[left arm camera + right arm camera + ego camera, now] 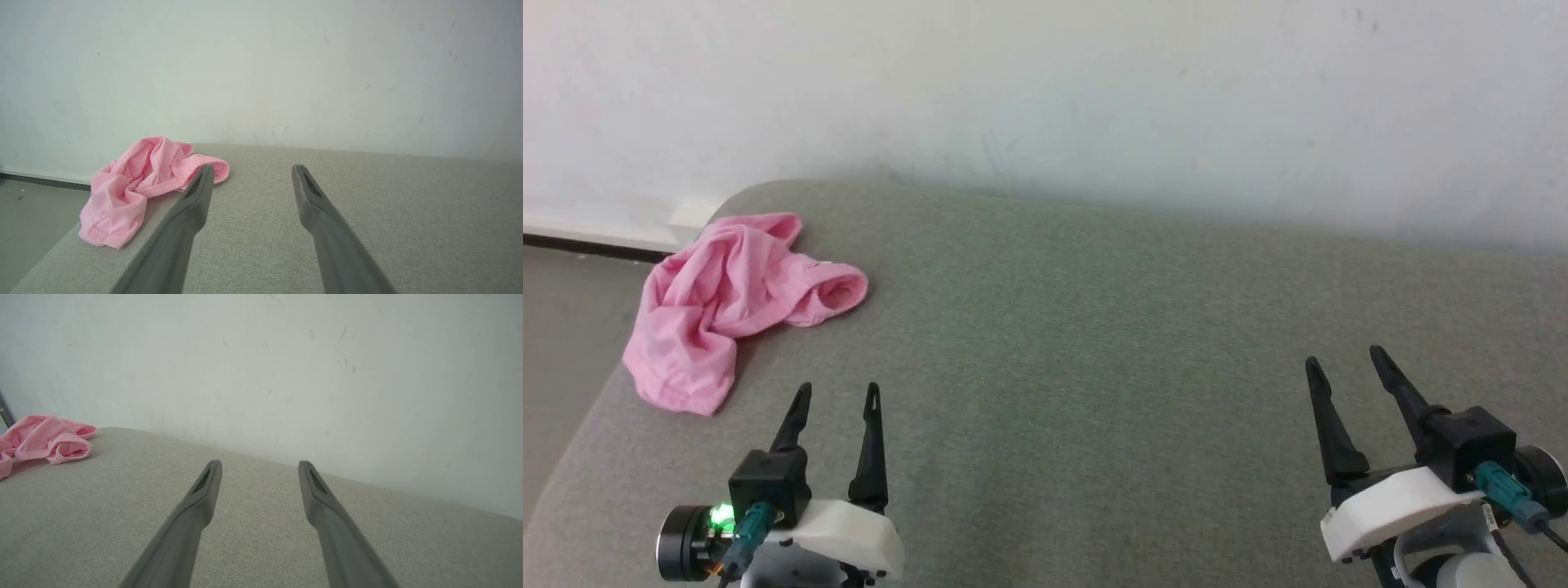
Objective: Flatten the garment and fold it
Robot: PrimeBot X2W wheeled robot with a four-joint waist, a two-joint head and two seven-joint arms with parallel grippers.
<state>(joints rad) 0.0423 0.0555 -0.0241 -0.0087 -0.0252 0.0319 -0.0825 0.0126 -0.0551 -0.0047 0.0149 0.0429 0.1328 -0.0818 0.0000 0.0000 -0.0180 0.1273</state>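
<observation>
The garment, light pink thin shorts, lies crumpled in a heap at the far left corner of the grey padded surface. Its gathered waistband curls toward the middle. The left wrist view has the garment ahead and to the left. At the far left edge of the right wrist view the garment is partly cut off. My left gripper hovers open just near of the heap, nothing between its fingers. My right gripper hangs open far to the right, also empty.
A pale wall rises right behind the surface. The surface's left edge curves down to a grey floor with a white skirting strip, close beside the garment.
</observation>
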